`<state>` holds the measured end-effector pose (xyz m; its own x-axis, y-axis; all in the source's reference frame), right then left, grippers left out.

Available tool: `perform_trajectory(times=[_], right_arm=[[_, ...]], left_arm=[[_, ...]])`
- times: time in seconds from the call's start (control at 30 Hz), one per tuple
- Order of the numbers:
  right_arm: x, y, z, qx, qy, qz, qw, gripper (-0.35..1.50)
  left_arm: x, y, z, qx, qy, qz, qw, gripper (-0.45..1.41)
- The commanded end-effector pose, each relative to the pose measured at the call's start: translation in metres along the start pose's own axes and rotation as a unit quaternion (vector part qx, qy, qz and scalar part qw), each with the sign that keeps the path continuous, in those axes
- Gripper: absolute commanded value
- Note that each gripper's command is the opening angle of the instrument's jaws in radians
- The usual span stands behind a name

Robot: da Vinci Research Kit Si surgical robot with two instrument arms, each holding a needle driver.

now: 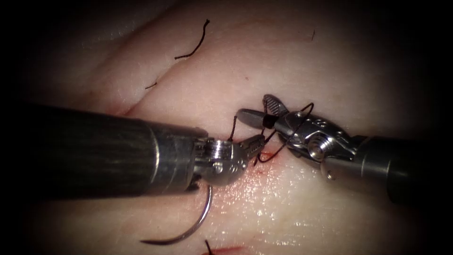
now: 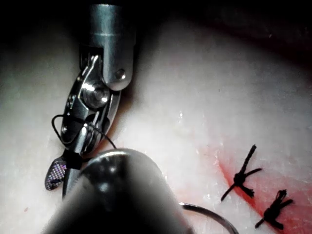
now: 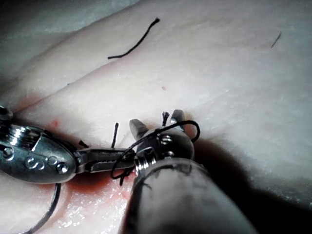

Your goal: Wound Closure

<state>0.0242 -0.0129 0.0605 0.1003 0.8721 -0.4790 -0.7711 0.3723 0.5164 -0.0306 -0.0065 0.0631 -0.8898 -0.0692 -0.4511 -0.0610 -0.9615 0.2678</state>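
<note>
While the needle (image 1: 196, 225) lies loose on the tissue (image 1: 292, 61) beneath the left tool's shaft, outside the tissue, the thread (image 1: 269, 139) is pinched by the closed jaws of the left tool (image 1: 255, 144); the jaws of the right tool (image 1: 257, 111) are spread, with thread looped round them; a cut thread end (image 1: 193, 45) rests well apart.

Pale pink tissue (image 1: 283, 56); red fluid (image 1: 257, 182); dark thread (image 1: 283, 146); silver hands, cross-hatched right hand (image 1: 258, 109) jaw.
</note>
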Motion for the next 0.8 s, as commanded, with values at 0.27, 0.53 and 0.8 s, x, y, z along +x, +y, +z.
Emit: perform_trajectory(times=[0.27, 0.53, 0.8], right_arm=[[0.0013, -0.0015, -0.0017, -0.011, 0.036, -0.031, 0.999, -0.35], [0.0036, -0.0027, -0.0039, -0.004, 0.088, -0.059, 0.994, -0.35], [0.0029, -0.0037, -0.0048, 0.037, 0.144, -0.112, 0.983, -0.35]], left_arm=[[0.0001, 0.0000, 0.0004, 0.000, 0.000, 0.000, 1.000, -0.45], [-0.0004, -0.0004, -0.0002, -0.005, 0.000, -0.004, 1.000, -0.45], [-0.0023, -0.0031, -0.0021, -0.014, -0.008, -0.023, 1.000, -0.45]])
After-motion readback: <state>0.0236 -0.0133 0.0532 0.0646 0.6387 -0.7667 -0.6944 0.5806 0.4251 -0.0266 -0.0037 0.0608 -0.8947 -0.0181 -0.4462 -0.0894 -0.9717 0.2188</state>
